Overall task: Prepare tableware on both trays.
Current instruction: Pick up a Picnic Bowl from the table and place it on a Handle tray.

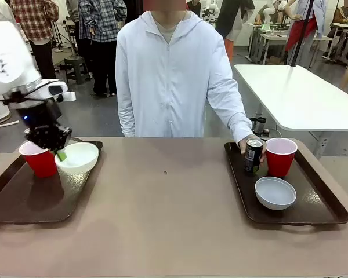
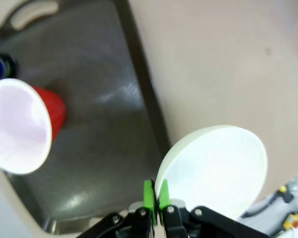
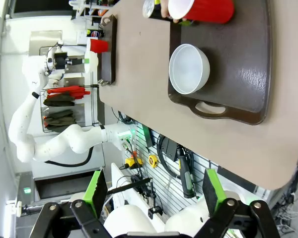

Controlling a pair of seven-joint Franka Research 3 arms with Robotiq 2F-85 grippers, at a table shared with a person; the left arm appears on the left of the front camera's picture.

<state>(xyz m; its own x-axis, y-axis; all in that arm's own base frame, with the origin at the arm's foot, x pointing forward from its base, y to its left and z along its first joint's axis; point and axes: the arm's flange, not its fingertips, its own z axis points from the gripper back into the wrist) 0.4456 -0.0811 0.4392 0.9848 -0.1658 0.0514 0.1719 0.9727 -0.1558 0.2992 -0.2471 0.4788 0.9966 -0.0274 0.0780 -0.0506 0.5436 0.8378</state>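
The left tray [image 1: 23, 200] serves as the landmark. On its far end stands a red cup [image 1: 39, 159], upright with its mouth up, and just beside that cup, toward the table's middle, a white bowl [image 1: 78, 157] hangs tilted, its hollow turned up and toward the robot's side. The left gripper [image 1: 59, 152] comes down between cup and bowl and is pinched tight on the bowl's rim nearest the cup; in the left wrist view the green pads [image 2: 149, 196] meet on that rim, and the bowl spreads away from the fingers. Whether the bowl's base touches the tray is hard to tell.

Well apart from the left tray, across the bare tabletop, lies the right tray [image 1: 327, 205]. It holds a second red cup [image 1: 280, 156] at its far end, a second white bowl [image 1: 275, 193] nearer the robot, and a black can [image 1: 253, 155] upright at the far corner, gripped by the person's hand [image 1: 245, 143].

The right gripper [image 3: 154, 191] hangs well off the table with its fingers spread wide, holding nothing.
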